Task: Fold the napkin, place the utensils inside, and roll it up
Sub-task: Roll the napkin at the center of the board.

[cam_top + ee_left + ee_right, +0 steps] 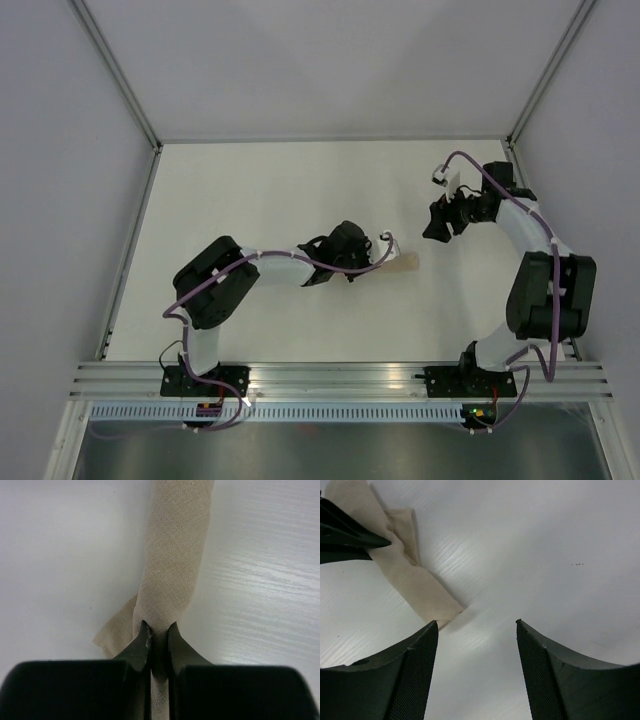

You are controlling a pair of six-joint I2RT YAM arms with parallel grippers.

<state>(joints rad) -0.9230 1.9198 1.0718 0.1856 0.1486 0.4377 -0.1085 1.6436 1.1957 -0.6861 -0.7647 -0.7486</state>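
Note:
The napkin [172,565] is a tight beige roll lying on the white table, with a loose corner sticking out on its left side. My left gripper [159,630] is shut on the middle of the roll. In the top view only the roll's far tip [404,262] shows past the left gripper [352,262]. My right gripper [477,624] hangs open above the table, just off the roll's free end [427,597], holding nothing. In the top view the right gripper [436,228] is up and to the right of the roll. The utensils are hidden.
The white table [300,190] is bounded by grey walls at the back and sides and by a metal rail [330,378] at the near edge, where both arm bases are bolted.

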